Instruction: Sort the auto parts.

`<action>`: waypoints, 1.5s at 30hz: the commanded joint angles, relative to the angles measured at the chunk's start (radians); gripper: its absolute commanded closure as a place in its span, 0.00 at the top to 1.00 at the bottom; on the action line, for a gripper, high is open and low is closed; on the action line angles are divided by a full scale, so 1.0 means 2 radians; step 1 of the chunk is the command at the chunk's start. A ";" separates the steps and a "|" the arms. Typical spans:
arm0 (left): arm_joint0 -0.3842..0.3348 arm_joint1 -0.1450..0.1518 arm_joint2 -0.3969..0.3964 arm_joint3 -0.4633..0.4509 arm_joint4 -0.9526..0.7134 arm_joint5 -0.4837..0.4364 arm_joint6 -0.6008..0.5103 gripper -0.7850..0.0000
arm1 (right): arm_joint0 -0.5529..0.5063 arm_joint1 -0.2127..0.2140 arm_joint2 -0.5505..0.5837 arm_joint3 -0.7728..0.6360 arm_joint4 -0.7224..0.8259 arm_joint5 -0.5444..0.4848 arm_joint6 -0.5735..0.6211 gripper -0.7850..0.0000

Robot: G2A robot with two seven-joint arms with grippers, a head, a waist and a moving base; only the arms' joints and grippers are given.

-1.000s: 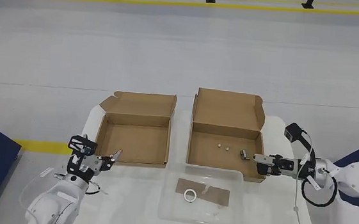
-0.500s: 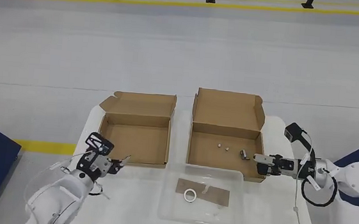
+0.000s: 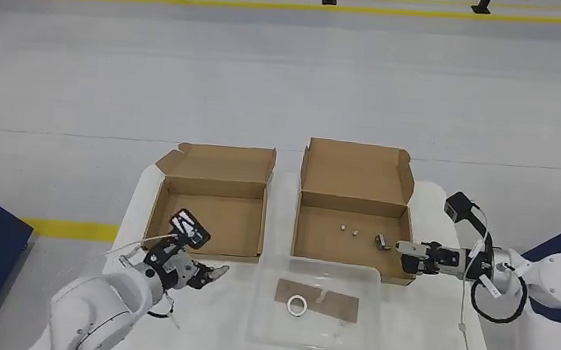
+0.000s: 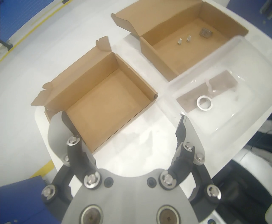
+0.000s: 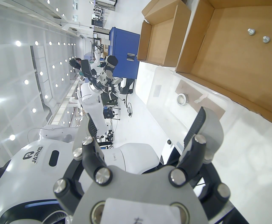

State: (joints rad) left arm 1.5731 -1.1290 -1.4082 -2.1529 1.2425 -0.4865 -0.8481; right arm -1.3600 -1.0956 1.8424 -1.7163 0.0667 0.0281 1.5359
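Since the earlier frames the left gripper point(image 3: 214, 273) is travelling from the left edge of the table point(image 3: 218, 315) along the front of the left box point(image 3: 206, 224) toward the clear tray point(image 3: 260, 314), while the right arm is not changing its place.

The metal ring point(image 3: 297, 304) is lying flat in the clear tray, hole upward, on a cardboard strip point(image 3: 335, 302), in the half of the tray closer to the left arm. Being round, it is offering no long axis, so I judge the fingers can close across it from any direction. From the left gripper the ring is lying toward the robot's right and a little closer to the robot's body, and the tray's side wall is standing between them. The left gripper is hovering just beside that wall, with its jaws spread wide and nothing between them.

The right gripper point(image 3: 402, 248) is waiting at the near right corner of the right box point(image 3: 325, 244), also spread open and holding nothing. Judging from the top view, the left gripper is the nearer one to the ring, so it is probably the one to take it, passing over the wall first. The left box is holding no parts. The right box is already containing two small pins point(image 3: 343, 225) and a square part point(image 3: 380, 241).
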 commanded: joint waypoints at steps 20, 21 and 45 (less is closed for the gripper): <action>-0.173 -0.022 0.230 0.025 -0.118 0.006 -0.233 1.00 | 0.000 0.000 0.000 0.000 0.000 0.000 0.000 1.00; -0.176 -0.023 0.241 0.027 -0.113 0.007 -0.240 1.00 | 0.000 0.000 0.000 0.000 0.000 0.000 0.000 1.00; -0.326 -0.069 0.402 0.173 -0.199 0.104 -0.295 1.00 | 0.000 0.000 0.000 0.000 0.000 0.000 0.000 1.00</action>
State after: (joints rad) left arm 0.9109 -1.2662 -0.6128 -1.8137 0.8312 -0.2826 -1.4573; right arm -1.3600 -1.0956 1.8424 -1.7163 0.0667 0.0281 1.5359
